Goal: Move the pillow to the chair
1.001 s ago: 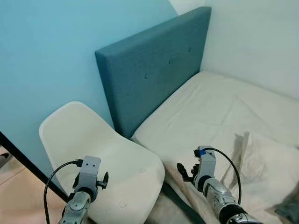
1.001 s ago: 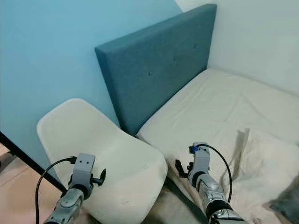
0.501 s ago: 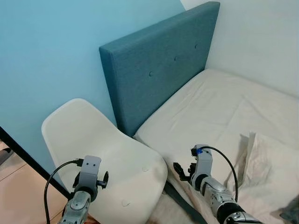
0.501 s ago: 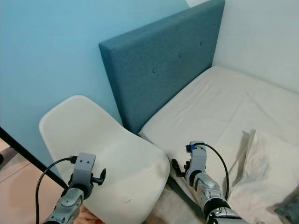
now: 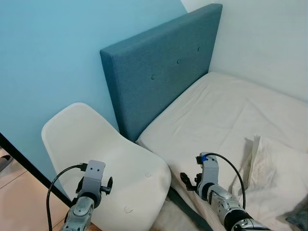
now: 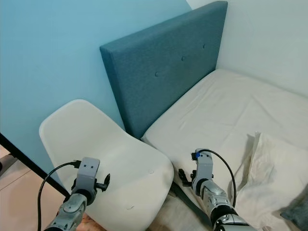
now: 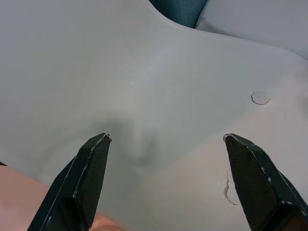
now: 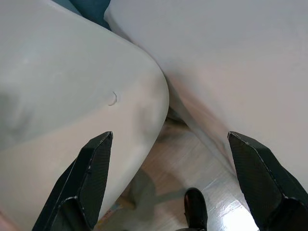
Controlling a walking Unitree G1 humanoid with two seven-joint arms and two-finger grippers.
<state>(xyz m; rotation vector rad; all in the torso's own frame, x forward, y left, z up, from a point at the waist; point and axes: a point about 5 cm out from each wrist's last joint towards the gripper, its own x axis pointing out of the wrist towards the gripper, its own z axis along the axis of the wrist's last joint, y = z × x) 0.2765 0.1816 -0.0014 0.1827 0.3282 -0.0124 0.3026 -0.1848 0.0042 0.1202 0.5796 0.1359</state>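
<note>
Since the earlier frames the whole scene is sliding a little in the head views, which is the camera shifting, while both arms are keeping their low, forward pose and the pillow is staying where it was. Stretching back to the white wall, the bed [image 5: 226, 110] is lying under a cream sheet, with its blue-grey buttoned headboard [image 5: 154, 72] standing against the pale blue wall [image 5: 53, 53]. Just beside the bed's near corner, the white shell chair [image 5: 110, 159] is sitting with its seat bare. Over on the robot's right, the cream pillow [image 5: 276, 178] is resting on the mattress, well apart from the chair. Hovering over the chair's front edge, the left gripper [image 7: 166, 180] is pointing down at the seat with its two black fingers spread wide and holding nothing. Hanging over the gap between chair and bed, the right gripper [image 8: 171, 180] is likewise keeping its fingers parted and empty, with wood floor [image 8: 187, 168] showing below it.
</note>
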